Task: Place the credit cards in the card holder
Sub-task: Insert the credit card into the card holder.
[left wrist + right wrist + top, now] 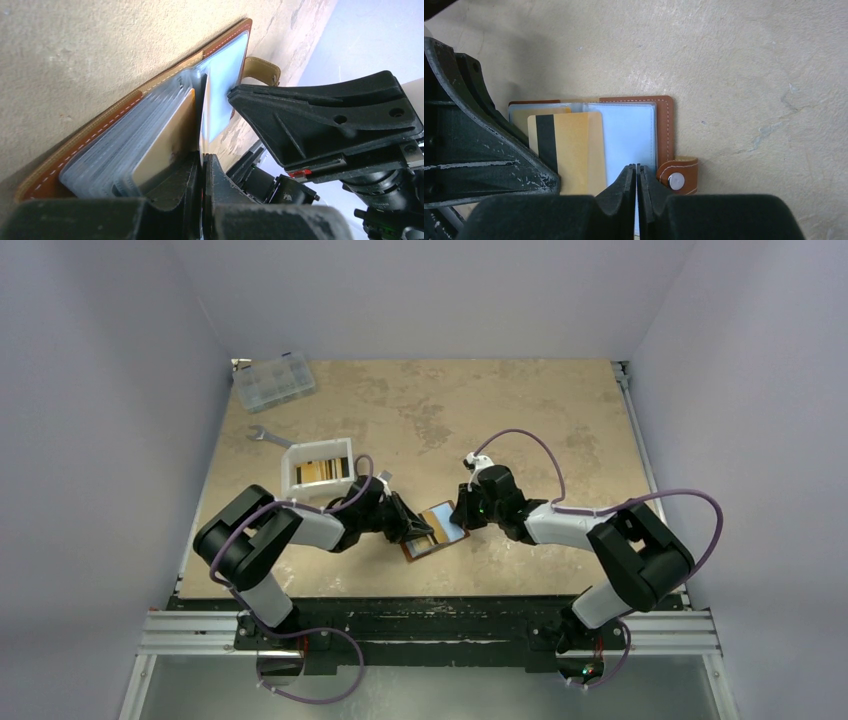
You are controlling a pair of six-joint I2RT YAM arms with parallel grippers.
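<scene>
On the mottled tan tabletop [520, 420], the left gripper [202, 172] pinches an orange-yellow card [569, 150] over the open card holder [664, 125]. The right gripper [637, 172], fingers together, touches its light-blue page [629, 132]. Beyond, pale walls [430, 290] enclose the table.

Yellow credit card [574, 150] over open card holder [665, 120]

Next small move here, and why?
Likely the left gripper easing its orange-yellow card into a clear sleeve of the card holder. Its fingers are shut on the card, which lies over the sleeves, not seated; the right gripper, fingers shut, steadies the holder at the light blue card.
</scene>
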